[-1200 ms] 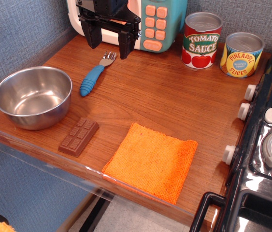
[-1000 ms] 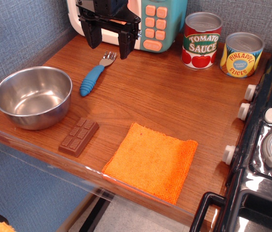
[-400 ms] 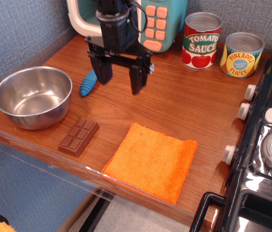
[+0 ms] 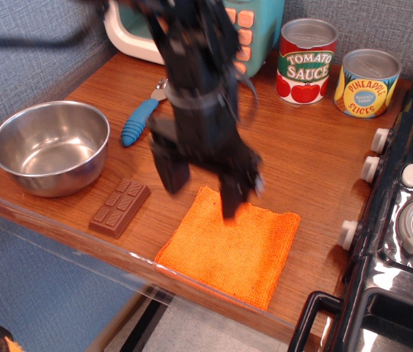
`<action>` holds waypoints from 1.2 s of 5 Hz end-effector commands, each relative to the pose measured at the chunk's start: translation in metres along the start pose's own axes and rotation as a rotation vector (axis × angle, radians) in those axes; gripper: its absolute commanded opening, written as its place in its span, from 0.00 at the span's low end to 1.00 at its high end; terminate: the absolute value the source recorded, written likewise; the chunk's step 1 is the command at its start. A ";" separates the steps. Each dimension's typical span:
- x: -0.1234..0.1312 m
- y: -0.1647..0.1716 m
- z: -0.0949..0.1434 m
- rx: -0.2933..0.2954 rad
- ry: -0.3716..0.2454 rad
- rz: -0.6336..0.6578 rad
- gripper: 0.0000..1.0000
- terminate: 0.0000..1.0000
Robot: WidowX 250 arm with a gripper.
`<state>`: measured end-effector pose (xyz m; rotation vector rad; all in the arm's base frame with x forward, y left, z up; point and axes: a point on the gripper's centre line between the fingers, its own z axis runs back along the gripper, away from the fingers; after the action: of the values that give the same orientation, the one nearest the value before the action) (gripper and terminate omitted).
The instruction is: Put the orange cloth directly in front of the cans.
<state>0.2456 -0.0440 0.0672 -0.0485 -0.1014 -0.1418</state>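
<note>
The orange cloth point(image 4: 229, 253) lies flat at the front edge of the wooden counter. The two cans stand at the back right: the red-and-white Tomato Sauce can point(image 4: 306, 61) and the yellow-and-blue Pineapple Slices can point(image 4: 367, 83). My gripper point(image 4: 200, 192) is open and empty, fingers pointing down, just above the cloth's far-left corner. Its right finger overlaps the cloth's back edge in the picture; its left finger hangs over bare wood. The arm is blurred by motion.
A steel bowl point(image 4: 50, 147) sits at the left. A chocolate bar point(image 4: 120, 207) lies in front of it. A blue-handled fork point(image 4: 141, 117) lies behind the arm. A toy microwave point(image 4: 244, 29) stands at the back. A toy stove point(image 4: 404, 220) borders the right side.
My gripper has moved from the back by the microwave forward and right, down to the cloth's far edge. It stays open. Nothing else has moved.
</note>
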 end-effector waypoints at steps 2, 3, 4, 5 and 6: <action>0.004 -0.003 -0.039 0.108 -0.020 0.070 1.00 0.00; 0.004 -0.002 -0.047 0.108 -0.022 0.082 1.00 0.00; 0.007 0.004 -0.053 0.098 -0.018 0.090 1.00 0.00; 0.019 0.009 -0.059 0.101 -0.003 0.096 1.00 0.00; 0.057 0.009 -0.066 0.102 0.005 0.119 1.00 0.00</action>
<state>0.3086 -0.0505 0.0073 0.0496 -0.0861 -0.0278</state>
